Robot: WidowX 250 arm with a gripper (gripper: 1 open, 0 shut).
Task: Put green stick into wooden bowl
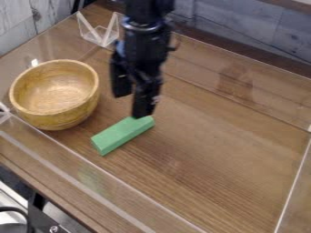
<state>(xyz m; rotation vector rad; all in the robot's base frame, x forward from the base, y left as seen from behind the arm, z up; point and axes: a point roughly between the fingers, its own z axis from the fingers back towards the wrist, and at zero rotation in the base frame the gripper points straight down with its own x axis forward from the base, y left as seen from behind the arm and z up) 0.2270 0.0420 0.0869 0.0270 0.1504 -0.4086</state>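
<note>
The green stick (122, 133) lies flat on the wooden table, angled from lower left to upper right, just right of the wooden bowl (54, 93). The bowl stands upright and empty at the left. My gripper (133, 96) points straight down and hangs open right above the stick's upper right end, its dark fingers (145, 101) apart with nothing between them. Whether the fingertips touch the stick cannot be told.
A clear acrylic wall (49, 155) rims the table along the front and left. A small clear stand (97, 31) sits at the back left. Bare wood (231, 127) stretches to the right of the stick.
</note>
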